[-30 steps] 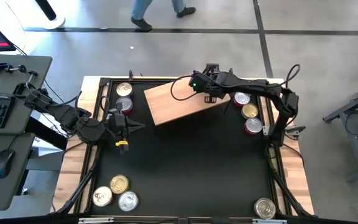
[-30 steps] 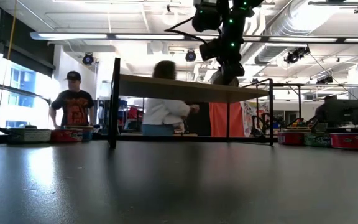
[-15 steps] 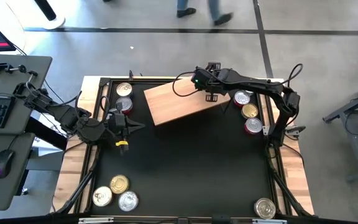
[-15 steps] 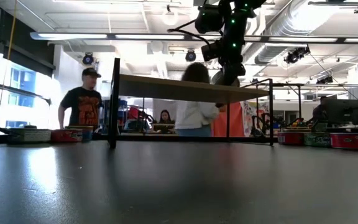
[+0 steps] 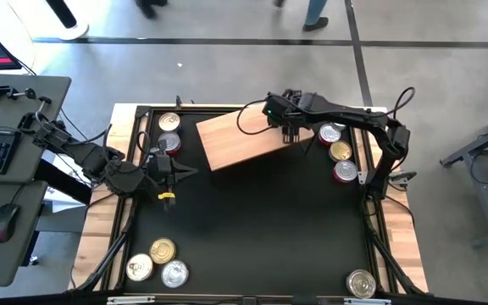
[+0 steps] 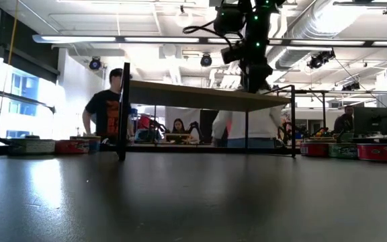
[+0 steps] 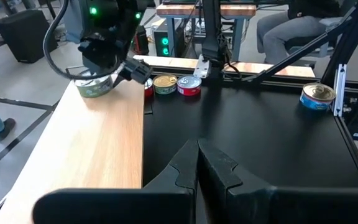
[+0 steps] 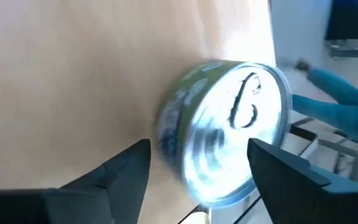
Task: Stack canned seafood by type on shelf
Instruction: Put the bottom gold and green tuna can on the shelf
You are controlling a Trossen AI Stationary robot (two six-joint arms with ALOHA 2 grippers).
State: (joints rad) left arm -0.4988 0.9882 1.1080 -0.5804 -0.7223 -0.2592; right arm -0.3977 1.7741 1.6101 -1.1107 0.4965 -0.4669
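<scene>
The right gripper (image 5: pixel 289 134) hangs over the upper right part of the flat rectangular light-brown wooden shelf (image 5: pixel 235 144), upper centre of the high view. Its jaws stand apart on either side of a short round tin with a silver pull-tab lid and green-printed side (image 8: pixel 225 130); in the right wrist view a gap shows between the left jaw and the tin wall, so the tin appears to rest on the shelf top, not gripped. This placement suits the task: a first tin set near the shelf's far end leaves room for others of its type.

The tin sits upright, lid upward, its short axis vertical. The shelf's long axis runs obliquely, from centre-left up toward the upper right of the high view.

The left gripper (image 7: pixel 197 163) waits at middle left of the tabletop (image 5: pixel 252 229), jaws closed and empty.

Remaining silver and gold-lidded tins (image 5: pixel 339 151) lie in clusters right of the shelf, at its upper left, and at both lower corners.
</scene>
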